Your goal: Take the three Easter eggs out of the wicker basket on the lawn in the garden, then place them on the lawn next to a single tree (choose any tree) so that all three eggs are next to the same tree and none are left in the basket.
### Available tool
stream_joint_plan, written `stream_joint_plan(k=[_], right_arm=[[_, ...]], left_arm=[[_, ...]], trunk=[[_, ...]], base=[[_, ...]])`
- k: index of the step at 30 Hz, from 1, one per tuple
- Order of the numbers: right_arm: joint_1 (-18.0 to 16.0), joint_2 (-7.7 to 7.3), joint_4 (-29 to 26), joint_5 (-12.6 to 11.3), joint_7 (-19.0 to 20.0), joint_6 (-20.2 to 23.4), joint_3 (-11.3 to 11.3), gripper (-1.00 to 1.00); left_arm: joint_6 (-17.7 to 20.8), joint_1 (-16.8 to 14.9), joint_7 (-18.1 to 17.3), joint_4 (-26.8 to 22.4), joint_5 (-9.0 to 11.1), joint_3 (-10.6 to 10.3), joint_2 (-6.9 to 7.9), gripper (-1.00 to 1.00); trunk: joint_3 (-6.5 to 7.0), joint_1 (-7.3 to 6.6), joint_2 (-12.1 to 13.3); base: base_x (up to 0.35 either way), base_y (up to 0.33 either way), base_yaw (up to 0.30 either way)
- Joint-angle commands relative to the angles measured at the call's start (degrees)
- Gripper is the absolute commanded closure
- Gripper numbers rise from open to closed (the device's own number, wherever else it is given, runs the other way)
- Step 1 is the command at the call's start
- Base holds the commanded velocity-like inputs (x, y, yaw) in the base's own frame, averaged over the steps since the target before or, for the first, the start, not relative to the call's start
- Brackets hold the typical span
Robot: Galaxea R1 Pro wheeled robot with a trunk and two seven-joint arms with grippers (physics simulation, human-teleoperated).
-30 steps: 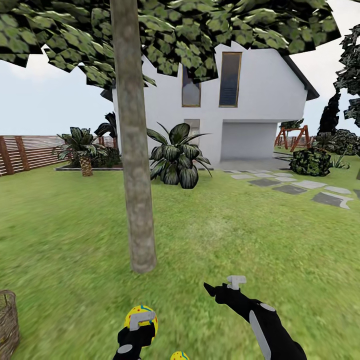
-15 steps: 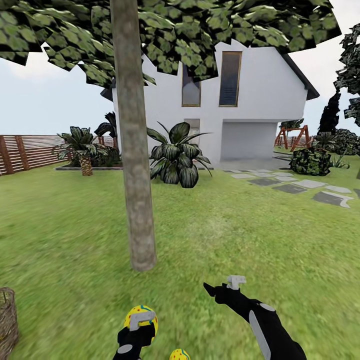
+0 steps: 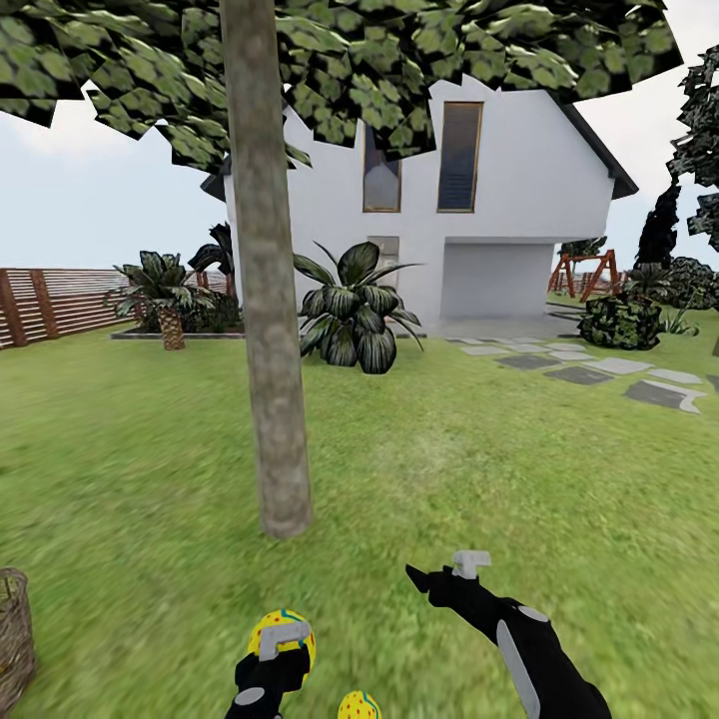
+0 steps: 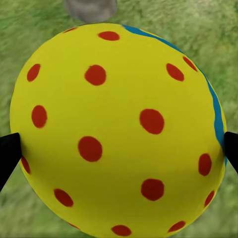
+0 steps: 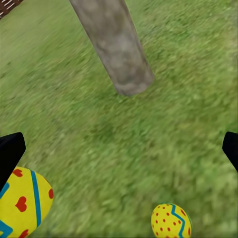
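Left hand: your left hand (image 3: 281, 639) sits at the lower centre-left of the head view, clenched around a yellow Easter egg (image 3: 281, 627). In the left wrist view that held egg shows red dots and a blue band on one side, with a dark fingertip (image 4: 8, 151) pressing at each flank.

Right hand: your right hand (image 3: 446, 573) is at the lower centre-right of the head view, released and holding nothing. In the right wrist view its dark fingertips (image 5: 10, 151) stand wide apart at the two side edges of the frame, with grass between them.

Second egg: a spotted Easter egg (image 3: 358, 705) lies on the lawn (image 3: 479, 459) at the bottom edge of the head view, just right of your left arm. The right wrist view shows it with a zigzag band at the bottom centre-right.

Held egg: the egg in your left hand, heart-marked with blue stripes, also shows at the lower left of the right wrist view, beside the fingertip.

Tree: the grey-brown tree (image 3: 270, 330) trunk rises at centre-left of the head view, its base near both hands.

Wicker basket: the wicker basket (image 3: 14, 634) is cut by the lower left edge, well apart from the trunk. Its contents cannot be seen.

Background: a white house (image 3: 499, 200) stands behind, with a grey stepping-stone path (image 3: 599, 374) at the right.
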Motion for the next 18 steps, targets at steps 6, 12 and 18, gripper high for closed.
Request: stream_joint_plan(k=[6, 12, 18], right_arm=[[-0.04, 0.07, -0.05, -0.42, 0.27, 0.54, -0.19, -1.00], [-0.04, 0.07, -0.05, -0.43, 0.25, 0.54, -0.18, -1.00], [-0.04, 0.08, -0.05, -0.42, 0.28, 0.54, -0.18, -1.00]], left_arm=[[0.96, -1.38, 0.46, 1.68, 0.41, -0.13, 0.05, 1.00], [1.17, -2.64, 0.39, 3.54, 0.63, -0.04, -0.03, 1.00], [1.27, -2.80, -2.70, 4.50, 0.76, -0.04, -0.04, 1.00]], trunk=[[-1.15, 1.32, -2.46], [-2.23, 2.64, -4.87], [-3.31, 3.96, -7.28]], base=[[0.000, 0.000, 0.000], [0.000, 0.000, 0.000], [0.000, 0.000, 0.000]])
